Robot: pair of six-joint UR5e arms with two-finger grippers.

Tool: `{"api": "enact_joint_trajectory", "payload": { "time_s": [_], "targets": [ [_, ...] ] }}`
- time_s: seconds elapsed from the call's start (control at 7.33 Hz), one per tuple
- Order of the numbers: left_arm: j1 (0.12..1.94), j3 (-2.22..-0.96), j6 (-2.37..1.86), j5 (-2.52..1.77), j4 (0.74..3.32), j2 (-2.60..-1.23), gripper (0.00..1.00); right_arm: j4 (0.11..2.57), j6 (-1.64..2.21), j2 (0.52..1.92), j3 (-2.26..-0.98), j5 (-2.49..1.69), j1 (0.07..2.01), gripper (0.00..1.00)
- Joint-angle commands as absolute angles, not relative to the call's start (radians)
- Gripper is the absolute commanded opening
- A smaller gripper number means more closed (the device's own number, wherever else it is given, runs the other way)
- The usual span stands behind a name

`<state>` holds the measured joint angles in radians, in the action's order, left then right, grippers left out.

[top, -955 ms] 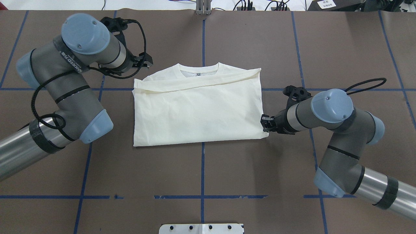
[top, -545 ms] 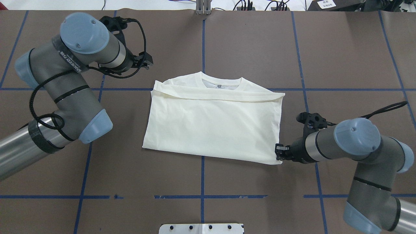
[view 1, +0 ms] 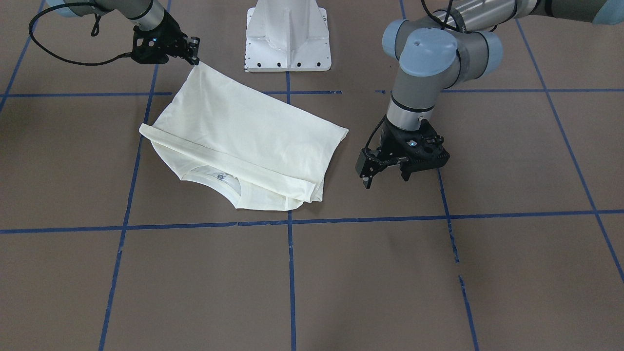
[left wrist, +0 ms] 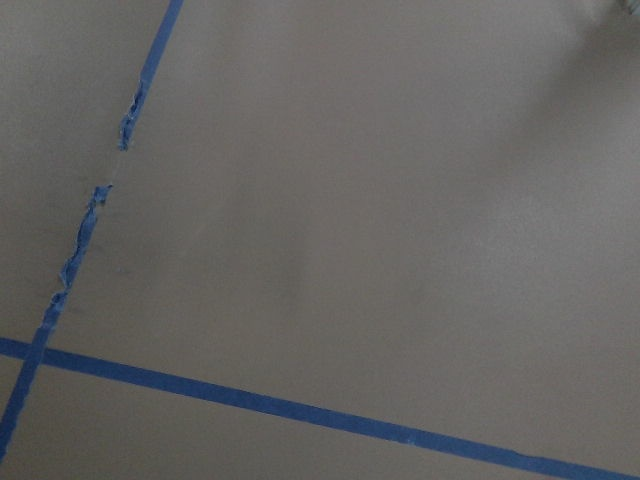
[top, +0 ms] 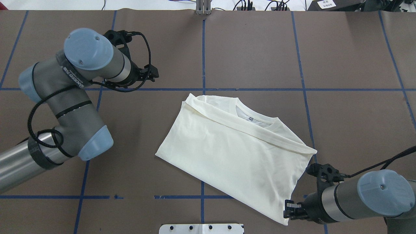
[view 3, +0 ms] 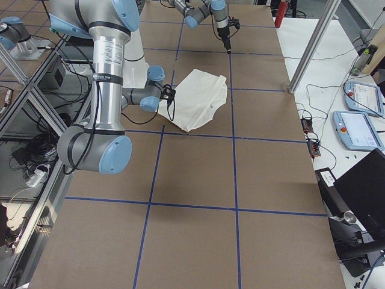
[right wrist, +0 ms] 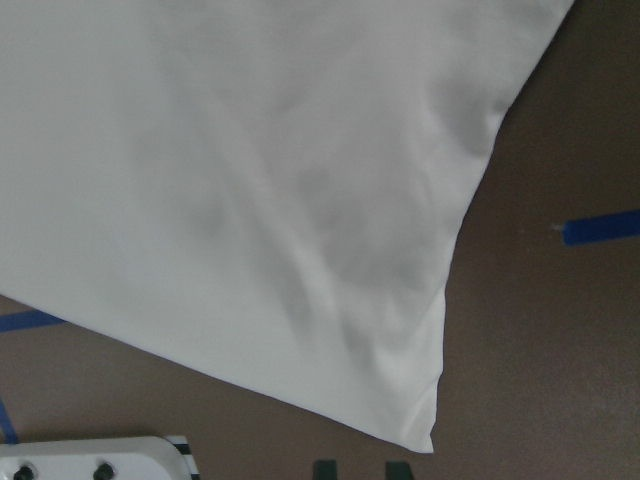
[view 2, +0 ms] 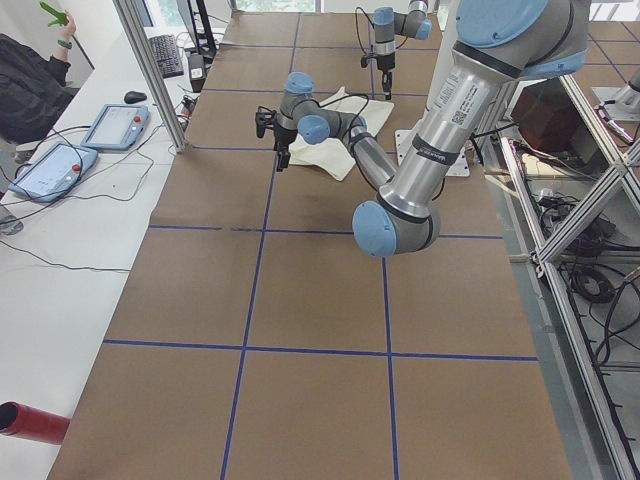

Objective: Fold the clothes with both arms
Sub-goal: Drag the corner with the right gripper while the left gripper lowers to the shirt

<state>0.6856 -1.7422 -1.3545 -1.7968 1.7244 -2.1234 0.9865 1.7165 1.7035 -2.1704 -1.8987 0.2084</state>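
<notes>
Since a second ago the right hand, which has just let go of the lower hem corner of the cream T-shirt, has drawn that corner back toward the robot's base. In the overhead view the garment has swung from square with the blue tape lines to a diagonal lie and slid toward the near right of the worktop. The left hand has shifted only slightly. It hangs low over bare worktop at about 10 o'clock from the garment, fingers apart and holding nothing. In my judgement this is a repositioning drag, not a fold. The next fold still waits, and the left hand is well apart from any edge it could take. The shirt lies plain side up, already folded to a rough rectangle. Its neckline with its small label sits toward 1 o'clock, a folded band of cloth runs just below it, and the released corner is at 5 o'clock. Soft creases fan out from the released corner, which lies flat on the worktop. No print shows.
</notes>
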Motion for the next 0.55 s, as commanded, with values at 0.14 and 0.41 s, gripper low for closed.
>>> {"api": "enact_joint_trajectory", "payload": {
  "time_s": [0.14,0.41],
  "targets": [
    [0.461,-1.827,-1.685,-1.789,1.735,-2.079,0.96,0.988,1.718,1.594,-2.181,-1.784,0.358,1.0],
    [0.407,-1.832,-1.741,-1.784,1.733,-2.074,0.81,0.988,1.712,1.589,-2.18,-1.782,0.438,1.0]
  ]
}}
